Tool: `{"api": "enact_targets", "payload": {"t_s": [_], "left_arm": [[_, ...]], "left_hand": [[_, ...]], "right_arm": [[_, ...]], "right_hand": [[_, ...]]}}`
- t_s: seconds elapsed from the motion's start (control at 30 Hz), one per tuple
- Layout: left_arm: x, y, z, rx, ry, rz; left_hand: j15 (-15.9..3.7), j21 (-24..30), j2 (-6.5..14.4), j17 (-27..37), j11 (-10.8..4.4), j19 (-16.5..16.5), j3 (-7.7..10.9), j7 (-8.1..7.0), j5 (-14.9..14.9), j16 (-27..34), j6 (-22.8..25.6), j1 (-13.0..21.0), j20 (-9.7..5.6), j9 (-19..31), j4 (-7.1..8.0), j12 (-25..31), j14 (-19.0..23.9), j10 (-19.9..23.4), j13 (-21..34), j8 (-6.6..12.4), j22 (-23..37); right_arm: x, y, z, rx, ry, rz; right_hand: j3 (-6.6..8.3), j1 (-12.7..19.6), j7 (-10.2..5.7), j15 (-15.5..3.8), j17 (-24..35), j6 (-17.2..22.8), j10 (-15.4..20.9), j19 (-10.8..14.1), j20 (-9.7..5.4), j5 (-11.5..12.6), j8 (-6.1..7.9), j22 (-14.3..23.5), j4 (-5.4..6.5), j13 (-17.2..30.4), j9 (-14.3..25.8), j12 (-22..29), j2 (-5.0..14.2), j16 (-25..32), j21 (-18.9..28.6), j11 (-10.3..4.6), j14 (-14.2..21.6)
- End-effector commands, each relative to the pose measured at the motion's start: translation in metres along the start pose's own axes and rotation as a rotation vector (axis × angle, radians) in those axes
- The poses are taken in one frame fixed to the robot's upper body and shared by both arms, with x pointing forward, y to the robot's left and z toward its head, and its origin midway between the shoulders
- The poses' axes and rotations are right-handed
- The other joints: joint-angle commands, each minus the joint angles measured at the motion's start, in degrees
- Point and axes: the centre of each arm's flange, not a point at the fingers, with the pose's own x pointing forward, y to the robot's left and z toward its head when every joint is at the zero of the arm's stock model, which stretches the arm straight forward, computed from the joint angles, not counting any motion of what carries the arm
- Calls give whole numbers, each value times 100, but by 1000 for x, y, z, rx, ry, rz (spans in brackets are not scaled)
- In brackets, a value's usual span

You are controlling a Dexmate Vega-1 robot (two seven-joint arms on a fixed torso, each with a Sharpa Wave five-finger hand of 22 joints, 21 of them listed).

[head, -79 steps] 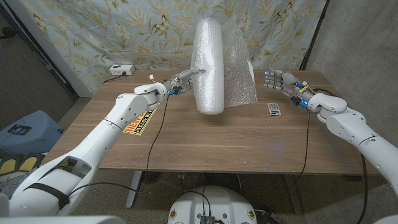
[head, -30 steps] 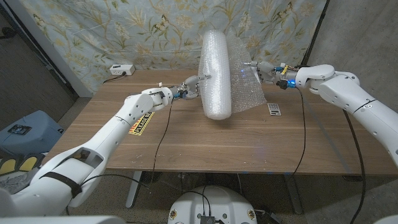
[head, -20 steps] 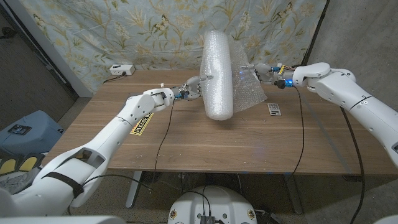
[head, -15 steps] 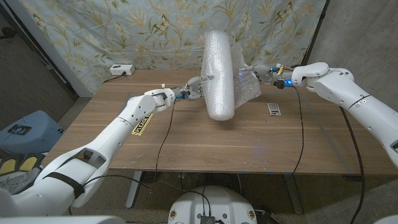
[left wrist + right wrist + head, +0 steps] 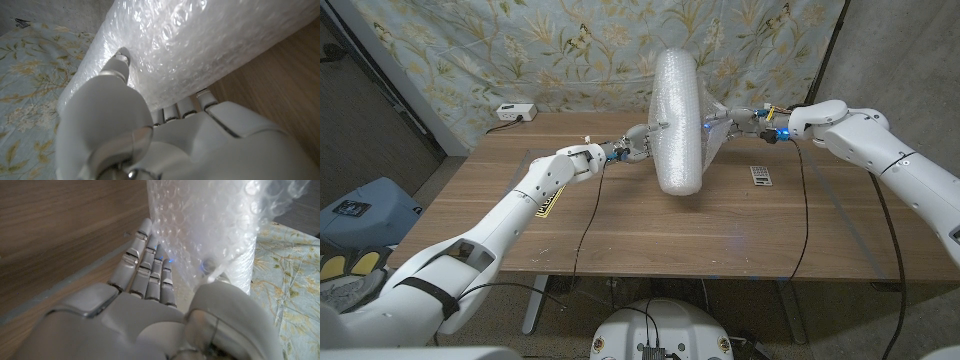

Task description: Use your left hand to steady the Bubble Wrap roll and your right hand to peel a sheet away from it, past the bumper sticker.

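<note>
Bubble Wrap roll [image 5: 677, 120]: held above the wooden bench [image 5: 650, 230], near its far middle. Left robot hand [image 5: 638, 142]: fingers pressed against the roll's left side, gripping it. Right robot hand [image 5: 735, 118]: beside the roll's right side, closing thumb and fingers on the loose sheet [image 5: 712, 132]. Bumper sticker [image 5: 552, 197]: flat on the bench, left of the roll, partly under the left arm

Place: makeshift robot test room, lab-like.
Backdrop: floral cloth sheet [image 5: 520, 50] hung as a curtain behind the wooden table [image 5: 650, 230].
Walls: bare grey wall [image 5: 910, 60] on the right side.
Wiring: white power strip [image 5: 514, 112] at the table's far corner, cables [image 5: 582, 215] trailing over the tabletop.
Floor: carpet, blue bin [image 5: 355, 215] beside the table.
</note>
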Motion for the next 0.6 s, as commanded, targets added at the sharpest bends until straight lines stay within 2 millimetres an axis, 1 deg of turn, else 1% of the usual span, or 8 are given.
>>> {"api": "enact_targets", "payload": {"t_s": [0.03,0.1,0.17,0.27,0.3,0.33,0.37,0.6], "left_arm": [[1,-2,-5,-20,3,-67],[2,-2,-5,-27,3,-84],[2,-1,-6,-40,0,-99],[3,-1,-7,-43,1,-128],[3,-1,-7,-44,1,-137],[3,-1,-8,-50,1,-138],[3,-1,-8,-58,-2,-140],[2,1,-9,-71,-3,-154]], "left_hand": [[133,9,-22,-20,138,-173,28,40,31,-149,-307,-89,55,22,50,-137,-310,-264,33,-155,13],[299,-31,-52,-83,275,-392,-9,105,16,-336,-585,-194,148,11,89,-306,-655,-571,36,-287,6],[506,-73,-94,-133,421,-567,-63,96,-11,-477,-862,-317,229,3,127,-467,-906,-870,28,-402,-6],[785,-145,-81,-212,628,-823,-119,186,-63,-712,-1361,-494,354,-15,180,-714,-1326,-1289,-27,-542,-30],[831,-170,-125,-239,664,-896,-170,134,-94,-770,-1520,-577,369,-25,194,-784,-1413,-1400,-51,-565,-40],[939,-198,-104,-254,741,-975,-189,166,-114,-833,-1613,-633,412,-33,216,-843,-1535,-1499,-70,-566,-47],[993,-214,-74,-267,803,-1019,-207,216,-139,-870,-1772,-705,453,-41,247,-909,-1593,-1614,-89,-585,-53],[1097,-252,-108,-319,916,-1114,-271,205,-205,-994,-2074,-839,479,-60,259,-1037,-1783,-1836,-136,-593,-65]], "right_arm": [[-9,3,3,-44,28,-44],[-11,4,4,-48,25,-45],[-13,4,6,-52,21,-40],[-15,5,8,-58,19,-38],[-15,6,9,-57,19,-36],[-16,6,9,-58,19,-35],[-16,6,10,-61,21,-35],[-20,5,14,-62,14,-37]], "right_hand": [[137,228,-140,-185,-98,435,440,402,-216,-17,98,22,4,-90,9,138,56,74,161,-146,484],[160,257,-155,-261,-143,515,553,512,-260,-22,100,21,18,-128,6,161,76,74,206,-193,637],[183,295,-189,-293,-172,579,699,560,-304,-23,103,19,20,-159,3,200,99,56,227,-301,695],[184,300,-204,-294,-183,636,744,603,-322,-28,109,18,33,-182,1,203,109,66,245,-312,769],[184,300,-209,-293,-183,648,747,607,-325,-28,112,18,35,-185,1,203,112,64,247,-307,771],[180,296,-213,-294,-178,652,748,607,-325,-30,110,18,42,-189,1,200,117,65,247,-303,767],[178,297,-214,-303,-176,659,758,611,-327,-31,107,18,46,-196,0,200,123,66,249,-316,772],[172,305,-212,-305,-187,728,862,664,-326,-35,102,16,57,-240,-3,213,133,67,273,-315,853]]}}
